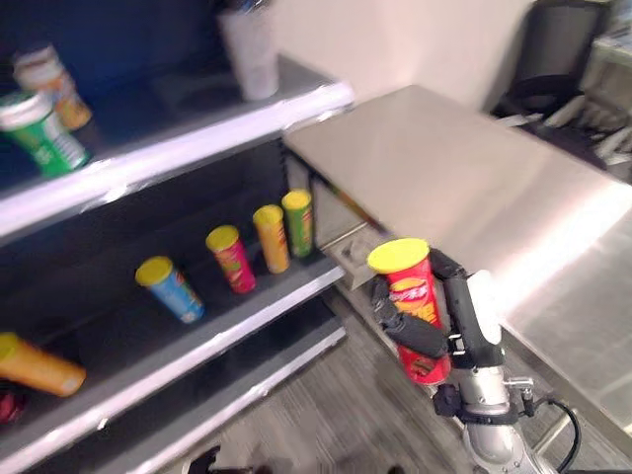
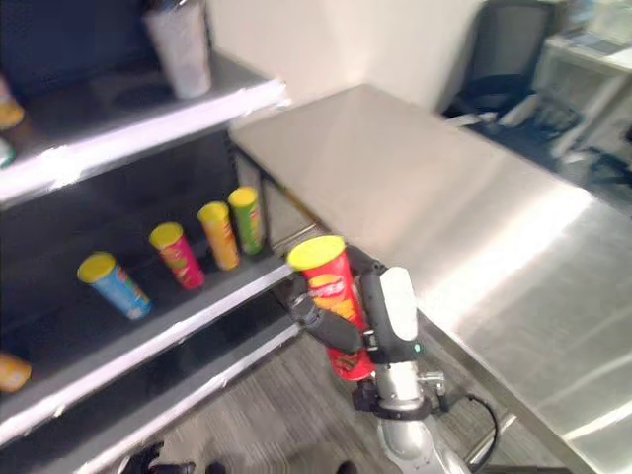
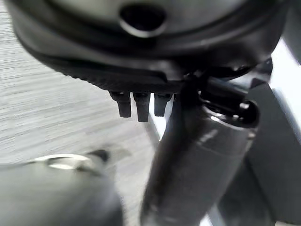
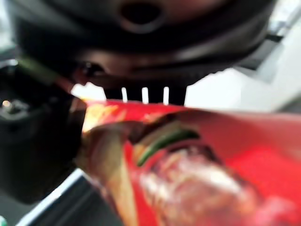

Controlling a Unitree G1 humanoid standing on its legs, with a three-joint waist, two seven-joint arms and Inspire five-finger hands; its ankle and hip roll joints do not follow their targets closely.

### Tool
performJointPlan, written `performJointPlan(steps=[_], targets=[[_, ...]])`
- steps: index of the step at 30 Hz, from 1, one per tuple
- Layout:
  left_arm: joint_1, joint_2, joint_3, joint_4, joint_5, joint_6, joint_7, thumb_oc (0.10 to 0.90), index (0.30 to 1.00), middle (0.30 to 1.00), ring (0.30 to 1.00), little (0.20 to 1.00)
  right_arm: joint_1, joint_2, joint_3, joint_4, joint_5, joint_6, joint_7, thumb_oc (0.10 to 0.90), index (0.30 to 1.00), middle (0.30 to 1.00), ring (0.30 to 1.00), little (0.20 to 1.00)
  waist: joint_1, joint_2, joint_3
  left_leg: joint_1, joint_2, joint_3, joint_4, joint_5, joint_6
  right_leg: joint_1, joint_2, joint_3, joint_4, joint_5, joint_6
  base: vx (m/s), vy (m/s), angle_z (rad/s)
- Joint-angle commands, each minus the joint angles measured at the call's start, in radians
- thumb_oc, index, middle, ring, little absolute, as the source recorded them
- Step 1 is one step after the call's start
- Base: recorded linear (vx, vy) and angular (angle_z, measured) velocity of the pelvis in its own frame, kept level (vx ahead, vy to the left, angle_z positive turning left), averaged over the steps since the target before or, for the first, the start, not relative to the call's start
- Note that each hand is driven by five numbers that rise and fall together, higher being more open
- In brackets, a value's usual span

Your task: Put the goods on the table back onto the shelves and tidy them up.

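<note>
On the shelves (image 1: 212,331) at the left, an orange can (image 1: 39,365) stands upright on the middle board, and further along a blue can (image 1: 173,288), a pink-red can (image 1: 232,259), an orange-yellow can (image 1: 271,238) and a green can (image 1: 298,223) stand in a loose, leaning row. Any can pushed in carelessly could knock these over like skittles. To their right, between the shelves and the steel bench (image 1: 474,188), the right robot hand (image 1: 439,321) has its fingers and thumb curled round a red can with a yellow lid (image 1: 413,306), held tilted over the floor. The grip sits around the middle of the tube, but a quick swing could let it slip and drop. The left robot hand (image 3: 138,101) shows short, relaxed fingers holding nothing above the floor.
</note>
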Motion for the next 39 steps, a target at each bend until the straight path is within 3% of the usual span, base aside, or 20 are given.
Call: performJointPlan(steps=[1,2,3,5,9,11,13,14,15,16,17,18,20,21,23,25,32,37,38,39], targets=[[0.051,-0.099,-0.06,-0.017,0.075,0.0,-0.012,0.8,0.9,0.9,0.9,0.9,-0.102,0.005,-0.028,-0.155,0.0,-0.063,-0.08,0.4,0.3,0.3,0.3,0.3,-0.036,0.041,-0.039,0.296,0.025,0.056,-0.287,0.124,0.02,-0.158,-0.067,0.008,0.046,0.051,0.09,-0.14,0.348,0.34],[0.051,-0.099,-0.061,-0.017,0.075,0.0,-0.012,0.8,0.9,0.9,0.9,0.9,-0.102,0.005,-0.028,-0.156,-0.001,-0.062,-0.081,0.4,0.3,0.3,0.3,0.3,-0.036,0.038,-0.04,0.296,0.018,0.056,-0.288,0.121,0.024,-0.16,-0.073,0.01,0.048,0.055,0.094,-0.27,0.657,0.41],[0.047,-0.096,-0.077,-0.032,0.099,0.0,-0.024,0.8,0.9,0.9,0.9,0.9,-0.095,0.023,-0.046,-0.157,-0.028,-0.042,-0.094,0.4,0.3,0.3,0.3,0.3,-0.046,0.034,-0.034,0.31,-0.051,0.049,-0.345,0.048,0.053,-0.171,-0.139,0.013,0.049,0.122,0.13,-0.19,0.499,0.27],[0.046,-0.09,-0.077,-0.031,0.116,-0.003,-0.029,0.8,0.9,0.9,0.9,0.9,-0.077,0.048,-0.055,-0.168,-0.039,-0.03,-0.093,0.4,0.3,0.3,0.3,0.3,-0.051,0.017,-0.023,0.318,-0.117,0.046,-0.373,0.022,0.081,-0.173,-0.191,0.021,0.028,0.212,0.146,-0.2,0.417,0.39],[0.029,-0.084,-0.054,-0.003,0.157,-0.006,-0.038,0.8,0.9,0.9,0.9,0.9,-0.034,0.093,-0.028,-0.172,-0.034,-0.015,-0.055,0.4,0.3,0.3,0.3,0.3,-0.064,-0.022,0.004,0.318,-0.208,0.054,-0.379,-0.018,0.122,-0.189,-0.244,0.03,-0.014,0.346,0.146,-0.21,0.278,0.41],[0.027,-0.086,-0.05,-0.003,0.153,-0.009,-0.04,0.8,0.9,0.9,0.9,0.9,-0.031,0.096,-0.017,-0.167,-0.026,-0.019,-0.045,0.4,0.3,0.3,0.3,0.3,-0.068,-0.023,0.016,0.313,-0.21,0.06,-0.379,-0.009,0.128,-0.197,-0.24,0.034,-0.014,0.352,0.146,-0.19,0.182,0.11],[0.026,-0.077,-0.052,-0.028,0.127,-0.01,-0.039,0.8,0.9,0.9,0.9,0.9,-0.029,0.097,0.001,-0.171,0.021,-0.045,-0.02,0.4,0.3,0.3,0.3,0.3,-0.095,-0.021,0.044,0.288,-0.218,0.066,-0.379,0.013,0.153,-0.205,-0.167,0.145,0.07,0.225,0.145,-0.23,0.289,0.18],[0.026,-0.077,-0.052,-0.029,0.127,-0.01,-0.039,0.8,0.9,0.9,0.9,0.9,-0.029,0.096,0.001,-0.171,0.023,-0.045,-0.018,0.4,0.3,0.3,0.3,0.3,-0.091,-0.021,0.045,0.29,-0.217,0.07,-0.379,0.012,0.152,-0.211,-0.167,0.152,0.081,0.216,0.145,-0.16,0.298,-0.1],[0.03,-0.075,-0.06,-0.025,0.123,-0.007,-0.044,0.8,0.9,0.9,0.9,0.9,-0.02,0.095,0.014,-0.176,0.066,-0.064,0.013,0.4,0.3,0.3,0.3,0.3,-0.094,-0.012,0.046,0.262,-0.228,0.061,-0.379,0.035,0.182,-0.198,-0.068,0.228,0.172,0.083,0.111,-0.1,0.183,-0.15],[0.03,-0.075,-0.06,-0.024,0.123,-0.007,-0.045,0.8,0.9,0.9,0.9,0.9,-0.019,0.094,0.013,-0.177,0.068,-0.065,0.015,0.4,0.3,0.3,0.3,0.3,-0.093,-0.011,0.045,0.263,-0.226,0.062,-0.379,0.034,0.18,-0.202,-0.067,0.231,0.183,0.073,0.109,-0.21,0.315,-0.32],[0.03,-0.073,-0.058,-0.003,0.122,-0.003,-0.039,0.8,0.9,0.9,0.9,0.9,-0.012,0.084,0.027,-0.177,0.093,-0.086,0.033,0.4,0.3,0.3,0.3,0.3,-0.092,0.001,0.041,0.238,-0.23,0.06,-0.379,0.058,0.201,-0.192,0.02,0.251,0.287,-0.035,0.07,-0.09,0.106,-0.07],[0.03,-0.074,-0.058,-0.002,0.122,-0.003,-0.039,0.8,0.9,0.9,0.9,0.9,-0.012,0.083,0.027,-0.177,0.094,-0.087,0.035,0.4,0.3,0.3,0.3,0.3,-0.091,0.0,0.04,0.238,-0.23,0.061,-0.379,0.057,0.199,-0.199,0.019,0.254,0.3,-0.047,0.067,-0.15,0.152,-0.02],[0.027,-0.072,-0.059,0.003,0.105,-0.009,-0.035,0.8,0.9,0.9,0.9,0.9,-0.002,0.079,0.072,-0.157,0.185,-0.121,0.093,0.4,0.3,0.3,0.3,0.3,-0.091,-0.003,0.029,0.193,-0.235,0.067,-0.379,0.104,0.21,-0.178,0.154,0.302,0.369,-0.142,0.014,-0.2,0.049,0.02],[0.027,-0.071,-0.059,0.003,0.105,-0.009,-0.035,0.8,0.9,0.9,0.9,0.9,-0.002,0.079,0.072,-0.156,0.186,-0.121,0.093,0.4,0.3,0.3,0.3,0.3,-0.09,-0.003,0.029,0.192,-0.235,0.068,-0.379,0.104,0.209,-0.179,0.154,0.303,0.369,-0.143,0.013,-0.18,0.003,0.09],[0.034,-0.066,-0.057,-0.001,0.09,-0.02,-0.033,0.8,0.9,0.9,0.9,0.9,0.01,0.074,0.088,-0.135,0.22,-0.137,0.104,0.4,0.3,0.3,0.3,0.3,-0.064,-0.031,-0.002,0.166,-0.253,0.043,-0.379,0.115,0.203,-0.105,0.207,0.339,0.209,-0.177,-0.021,-0.05,-0.101,0.03],[0.051,-0.071,-0.04,-0.017,0.048,-0.029,-0.019,0.8,0.9,0.9,0.9,0.9,0.004,0.065,0.109,-0.112,0.245,-0.142,0.123,0.4,0.3,0.3,0.3,0.3,-0.044,-0.033,-0.01,0.147,-0.249,0.035,-0.379,0.121,0.196,-0.085,0.233,0.36,0.126,-0.16,-0.018,-0.05,-0.143,0.27],[0.074,-0.082,-0.039,-0.035,-0.009,-0.044,-0.052,0.8,0.9,0.9,0.9,0.9,-0.069,0.035,0.153,-0.053,0.276,-0.147,0.173,0.4,0.3,0.3,0.3,0.3,-0.003,-0.023,0.024,0.043,-0.241,0.011,-0.326,0.173,0.175,-0.056,0.22,0.335,-0.012,-0.107,-0.017,-0.14,-0.05,0.11],[0.072,-0.082,-0.023,-0.045,-0.06,-0.045,-0.065,0.8,0.9,0.9,0.9,0.9,-0.146,0.024,0.196,-0.018,0.263,-0.148,0.179,0.4,0.3,0.3,0.3,0.3,0.005,-0.029,0.028,0.061,-0.164,0.041,-0.247,0.13,0.14,-0.079,0.153,0.292,-0.024,-0.061,-0.004,-0.17,0.082,0.11],[0.071,-0.08,-0.028,-0.028,-0.032,-0.04,-0.062,0.8,0.9,0.9,0.9,0.9,-0.158,0.016,0.203,-0.023,0.26,-0.148,0.19,0.4,0.3,0.3,0.3,0.3,-0.003,-0.017,0.015,0.119,-0.104,0.045,-0.238,0.115,0.116,-0.095,0.126,0.282,-0.011,-0.067,0.007,-0.1,0.098,0.14],[0.07,-0.081,-0.028,-0.027,-0.031,-0.04,-0.061,0.8,0.9,0.9,0.9,0.9,-0.159,0.015,0.203,-0.023,0.26,-0.149,0.19,0.4,0.3,0.3,0.3,0.3,-0.005,-0.02,0.02,0.11,-0.104,0.056,-0.236,0.133,0.122,-0.103,0.123,0.271,-0.008,-0.054,-0.004,-0.09,0.251,0.16]])
